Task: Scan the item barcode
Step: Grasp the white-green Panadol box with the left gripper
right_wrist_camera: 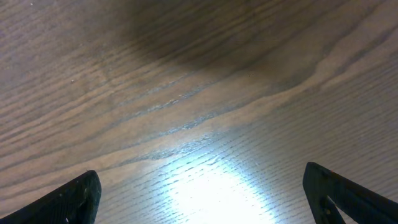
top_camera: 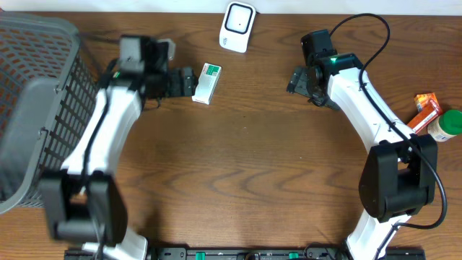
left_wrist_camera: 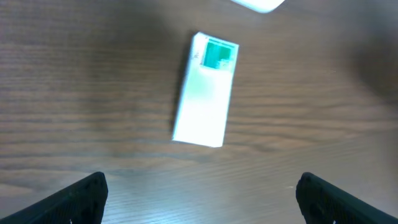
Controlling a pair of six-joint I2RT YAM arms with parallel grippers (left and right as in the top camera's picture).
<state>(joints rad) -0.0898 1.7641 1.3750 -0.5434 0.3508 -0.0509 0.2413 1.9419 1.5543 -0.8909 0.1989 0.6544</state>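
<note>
Green-white box (left_wrist_camera: pixel 205 93) flat on table (top_camera: pixel 245 159), left gripper (top_camera: pixel 191 81) spread, seemingly just beside

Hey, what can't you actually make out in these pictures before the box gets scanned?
- Barcode on the white and green box: none visible; the left wrist view is blurred and the overhead is too small.
- Scanner: the left wrist view's top edge cuts off all but a corner.
- Bottle and orange packet: in the overhead, labels too small; bottle clipped by the right edge.
- Right wrist view: shows only table wood.
</note>
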